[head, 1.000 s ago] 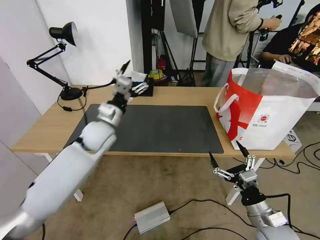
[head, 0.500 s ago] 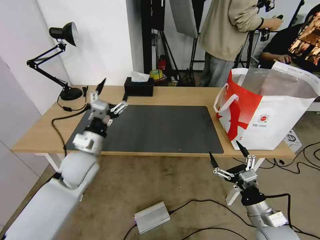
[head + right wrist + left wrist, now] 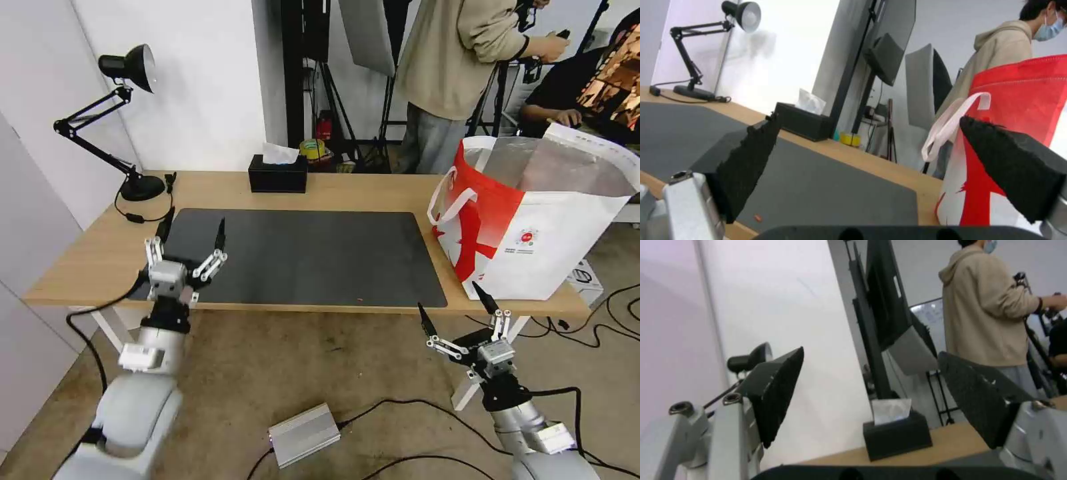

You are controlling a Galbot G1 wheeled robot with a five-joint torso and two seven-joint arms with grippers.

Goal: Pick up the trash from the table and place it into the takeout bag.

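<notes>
A black desk lamp [image 3: 127, 67] sits far left on the long light-wood table [image 3: 87, 247]. The left gripper [image 3: 192, 233] hangs over the near-left corner of the dark grey rectangular mat [image 3: 307, 257], jaws wide apart, holding nothing. Its wrist view catches the black tissue box [image 3: 897, 436] at a distance. Low by the front edge, the right gripper [image 3: 457, 307] is spread too, empty, below the red-and-white foil-lined takeout bag [image 3: 533, 227] at the table's right end.
</notes>
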